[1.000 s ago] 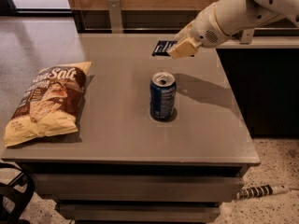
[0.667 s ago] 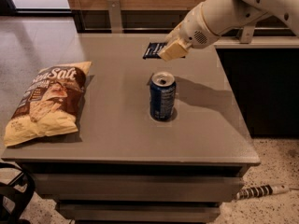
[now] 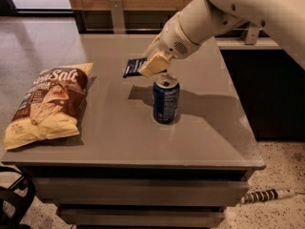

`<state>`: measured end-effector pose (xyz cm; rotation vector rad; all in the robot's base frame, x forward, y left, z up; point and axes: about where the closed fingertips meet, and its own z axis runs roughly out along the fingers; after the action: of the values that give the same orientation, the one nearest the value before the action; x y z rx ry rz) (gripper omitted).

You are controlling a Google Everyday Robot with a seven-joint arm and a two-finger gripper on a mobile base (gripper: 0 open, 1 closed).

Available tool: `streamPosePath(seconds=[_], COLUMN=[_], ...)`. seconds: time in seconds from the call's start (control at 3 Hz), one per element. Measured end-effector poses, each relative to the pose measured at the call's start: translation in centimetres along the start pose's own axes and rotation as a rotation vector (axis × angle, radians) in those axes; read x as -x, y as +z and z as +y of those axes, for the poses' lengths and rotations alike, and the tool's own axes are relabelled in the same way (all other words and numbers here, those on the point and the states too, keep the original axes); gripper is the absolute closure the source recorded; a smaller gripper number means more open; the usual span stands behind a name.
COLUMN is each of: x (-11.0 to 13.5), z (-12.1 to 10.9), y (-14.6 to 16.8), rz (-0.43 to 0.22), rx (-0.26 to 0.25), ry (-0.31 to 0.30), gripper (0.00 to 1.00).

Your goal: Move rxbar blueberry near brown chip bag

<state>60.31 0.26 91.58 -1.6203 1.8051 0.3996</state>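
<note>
Dark blue rxbar blueberry hangs in the air, pinched by the gripper just above the soda can. The brown chip bag lies well apart; the bar is not beside it yet.

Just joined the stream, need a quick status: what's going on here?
The arm's gripper is shut on the rxbar blueberry, holding it above the table, just behind the upright blue soda can. The brown chip bag lies flat at the table's left edge. The bar is well apart from the bag, so the placement is not yet done.
</note>
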Motion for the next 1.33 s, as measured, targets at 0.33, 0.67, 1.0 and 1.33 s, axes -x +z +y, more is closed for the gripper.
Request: streamPosePath(seconds=[0.33,0.67,1.0,1.33], x=[1.0,2.0,2.4,2.5], z=[0.8,0.5,0.4,0.6], y=[1.9,4.1,5.2,5.3], rz=[-0.028,-0.063,-0.073,-0.073], rx=[0.058,0.119,0.142,0.145], ry=[-0.033,-0.074,-0.097,-0.097], gripper=[1.0,1.0,1.0,0.82])
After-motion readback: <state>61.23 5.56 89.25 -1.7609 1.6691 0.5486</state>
